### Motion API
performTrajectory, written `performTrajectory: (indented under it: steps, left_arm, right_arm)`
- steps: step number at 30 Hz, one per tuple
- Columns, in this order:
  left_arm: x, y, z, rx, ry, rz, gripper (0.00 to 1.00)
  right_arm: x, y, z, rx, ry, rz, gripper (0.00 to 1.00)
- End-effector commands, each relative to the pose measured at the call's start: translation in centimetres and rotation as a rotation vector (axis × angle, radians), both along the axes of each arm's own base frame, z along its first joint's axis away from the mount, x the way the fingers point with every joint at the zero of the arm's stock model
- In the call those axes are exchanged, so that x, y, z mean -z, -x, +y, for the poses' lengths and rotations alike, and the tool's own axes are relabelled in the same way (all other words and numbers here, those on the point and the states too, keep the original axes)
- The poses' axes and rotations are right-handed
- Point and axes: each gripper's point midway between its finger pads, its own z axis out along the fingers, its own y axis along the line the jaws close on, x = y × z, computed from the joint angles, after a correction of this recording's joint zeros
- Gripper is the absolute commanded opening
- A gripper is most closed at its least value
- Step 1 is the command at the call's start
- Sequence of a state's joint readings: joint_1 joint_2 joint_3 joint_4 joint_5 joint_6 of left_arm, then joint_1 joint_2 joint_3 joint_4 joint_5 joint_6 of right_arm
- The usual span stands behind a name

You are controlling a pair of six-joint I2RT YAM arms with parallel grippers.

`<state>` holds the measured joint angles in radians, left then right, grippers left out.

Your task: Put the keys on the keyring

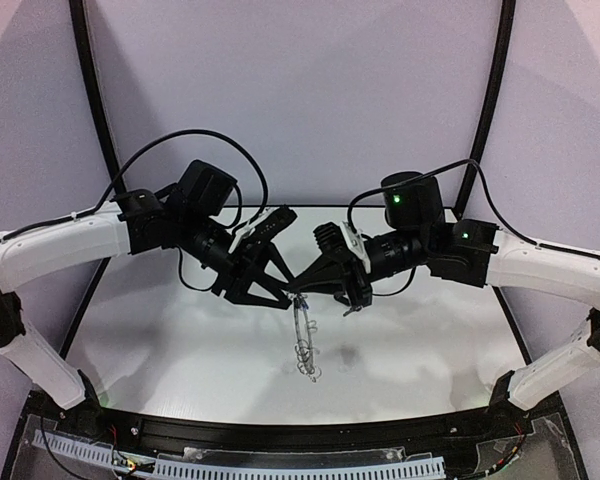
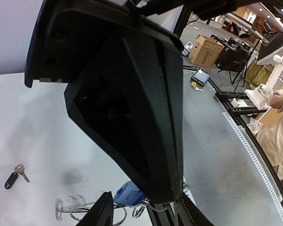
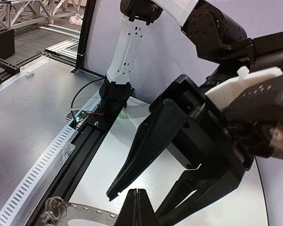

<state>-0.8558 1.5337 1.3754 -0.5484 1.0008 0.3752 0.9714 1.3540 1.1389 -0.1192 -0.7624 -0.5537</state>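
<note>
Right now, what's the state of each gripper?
Left gripper: open, one finger on either side of the blue key.
Right gripper: closed on the keyring.

Legible text, labels, brands, numbers, signs: none in any view. The cardboard box [image 2: 205, 49] on the floor beyond the tabletop may carry print, but it is too small and blurred to make out.

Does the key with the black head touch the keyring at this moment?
Apart. The left wrist view shows the black key lying flat on the table, with a plain stretch of bare surface between it and the keyring.
</note>
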Motion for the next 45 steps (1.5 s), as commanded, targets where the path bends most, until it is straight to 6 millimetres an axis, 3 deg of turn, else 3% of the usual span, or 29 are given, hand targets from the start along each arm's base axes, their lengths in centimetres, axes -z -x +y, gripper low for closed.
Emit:
performTrajectory:
  steps: [1, 4, 10, 15, 23, 30, 34, 39, 43, 45]
  left_arm:
    - [0.3, -0.6, -0.2, -0.036, -0.029, -0.019, 0.42]
    - [0.7, -1.1, -0.4, -0.064, -0.042, -0.026, 0.36]
    - [0.7, -1.7, -0.5, -0.099, -0.043, -0.028, 0.14]
    - [1.2, -1.7, 0.0, -0.135, -0.06, -0.041, 0.04]
    - [1.5, -1.2, 1.1, -0.17, -0.056, -0.027, 0.01]
    - [-1.0, -0.8, 1.8, -0.226, 0.075, -0.046, 0.01]
    - [-2.7, -0.5, 2.3, -0.252, 0.144, -0.041, 0.01]
    - [-5.4, -1.1, 2.5, -0.329, 0.251, -0.009, 0.01]
    - [-6.0, -1.4, 2.4, -0.355, 0.274, 0.013, 0.01]
    - [-5.6, -1.7, 2.4, -0.367, 0.264, 0.02, 0.01]
  right_arm:
    - [-2.7, -0.8, 0.3, 0.029, -0.078, -0.044, 0.0]
    - [-2.8, -1.1, 0.3, 0.046, -0.086, -0.048, 0.0]
    - [-2.8, -1.1, 0.1, 0.058, -0.088, -0.049, 0.0]
    - [-2.8, -1.5, -0.3, 0.093, -0.082, -0.066, 0.0]
    - [-1.9, -1.8, -1.2, 0.134, -0.052, -0.12, 0.0]
    - [-0.2, -0.9, -2.5, 0.105, -0.031, -0.219, 0.0]
    - [2.1, 0.3, -2.9, 0.024, 0.072, -0.175, 0.0]
    - [4.4, 0.6, -1.7, -0.017, 0.113, -0.117, 0.0]
    - [4.2, 0.2, -0.6, -0.002, 0.06, -0.124, 0.0]
    - [3.2, -0.4, -0.2, 0.028, -0.001, -0.141, 0.0]
